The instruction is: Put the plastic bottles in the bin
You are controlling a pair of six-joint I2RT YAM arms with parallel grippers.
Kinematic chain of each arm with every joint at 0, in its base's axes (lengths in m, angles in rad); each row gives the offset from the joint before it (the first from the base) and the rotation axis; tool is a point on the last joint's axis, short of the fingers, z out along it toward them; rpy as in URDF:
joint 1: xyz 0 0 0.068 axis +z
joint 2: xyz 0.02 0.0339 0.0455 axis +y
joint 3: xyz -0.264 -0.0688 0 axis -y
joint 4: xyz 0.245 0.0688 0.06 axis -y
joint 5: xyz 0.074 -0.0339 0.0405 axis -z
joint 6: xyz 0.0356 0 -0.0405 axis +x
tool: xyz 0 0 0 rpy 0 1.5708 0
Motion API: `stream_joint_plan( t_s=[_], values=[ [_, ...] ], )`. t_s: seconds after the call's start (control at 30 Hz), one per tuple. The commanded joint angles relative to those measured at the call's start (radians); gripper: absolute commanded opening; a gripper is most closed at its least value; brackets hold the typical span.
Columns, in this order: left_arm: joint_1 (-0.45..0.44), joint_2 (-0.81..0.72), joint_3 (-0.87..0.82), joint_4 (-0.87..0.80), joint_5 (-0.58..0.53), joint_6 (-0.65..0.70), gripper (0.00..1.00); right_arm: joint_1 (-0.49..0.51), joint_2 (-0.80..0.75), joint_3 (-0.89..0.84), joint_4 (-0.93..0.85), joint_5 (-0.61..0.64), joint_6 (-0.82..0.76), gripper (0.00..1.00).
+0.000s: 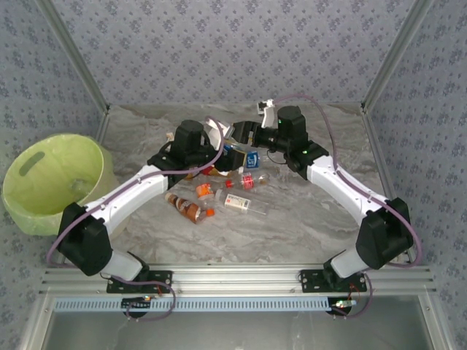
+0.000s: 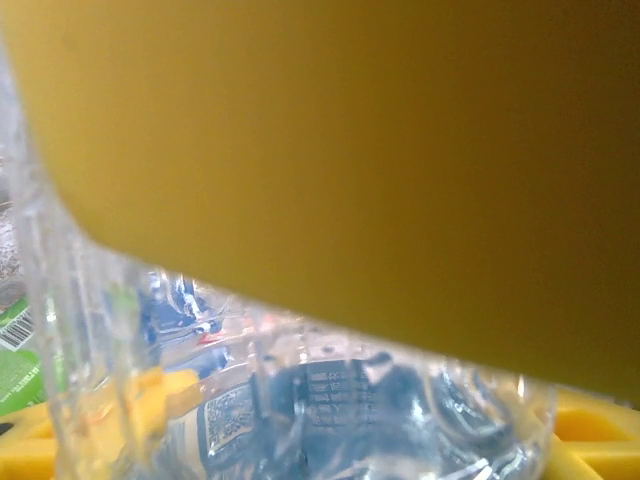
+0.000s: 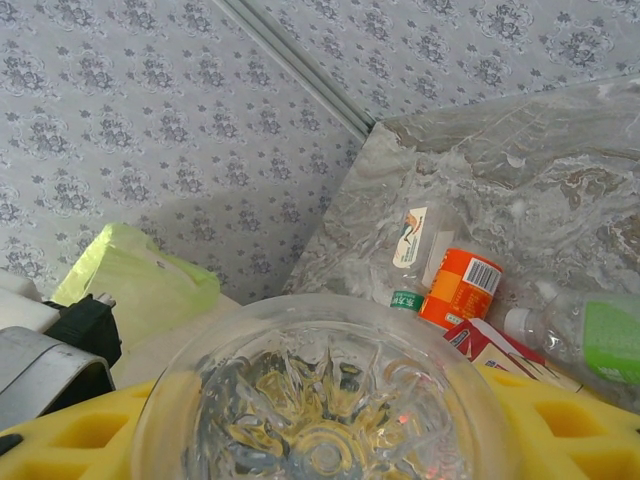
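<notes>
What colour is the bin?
The bin is pale lime green; the top external view shows it best.

I see glossy, clear plastic bottles [image 1: 237, 203] on the matt, marbled surface [image 1: 306, 219]; left of it, the bin [image 1: 80, 164] is smooth plastic.

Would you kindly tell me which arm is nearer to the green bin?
Left. The left arm has its elbow at the front edge of the bin; the right arm stands far off to the bin's right, beyond the left arm.
</notes>
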Motion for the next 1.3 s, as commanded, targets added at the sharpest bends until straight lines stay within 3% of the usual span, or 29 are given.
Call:
stream_joint_plan(
  t_s=[0.0, 0.3, 0.53, 0.67, 0.87, 1.1, 1.13, 1.17, 1.27],
  values=[
    [-0.004, -0.025, -0.001, 0.014, 0.005, 0.007, 0.58, 0.006, -0.003, 0.018, -0.001, -0.038, -0.015, 0.61],
    [-0.004, -0.007, -0.004, 0.008, -0.031, -0.010, 0.50, -0.003, -0.031, 0.009, -0.047, 0.001, -0.015, 0.76],
    [0.002, 0.005, -0.005, 0.002, -0.064, -0.031, 0.44, -0.023, -0.099, -0.021, -0.053, 0.053, -0.007, 0.99],
    [0.014, -0.003, -0.014, 0.007, -0.080, -0.055, 0.40, -0.034, -0.166, -0.108, -0.044, 0.185, -0.008, 1.00],
    [0.015, -0.069, -0.029, -0.041, -0.221, -0.064, 0.31, -0.058, -0.268, -0.238, 0.037, 0.362, -0.002, 1.00],
    [0.018, -0.228, -0.032, -0.143, -0.425, -0.072, 0.19, -0.070, -0.281, -0.278, 0.041, 0.397, -0.005, 1.00],
    [0.018, -0.250, -0.019, -0.173, -0.460, -0.068, 0.12, -0.071, -0.279, -0.284, 0.047, 0.407, 0.001, 1.00],
    [0.021, -0.268, -0.007, -0.204, -0.490, -0.066, 0.00, -0.072, -0.274, -0.286, 0.051, 0.412, 0.004, 1.00],
    [0.024, -0.323, 0.021, -0.265, -0.558, -0.047, 0.00, -0.072, -0.259, -0.289, 0.067, 0.410, 0.002, 1.00]
  ],
)
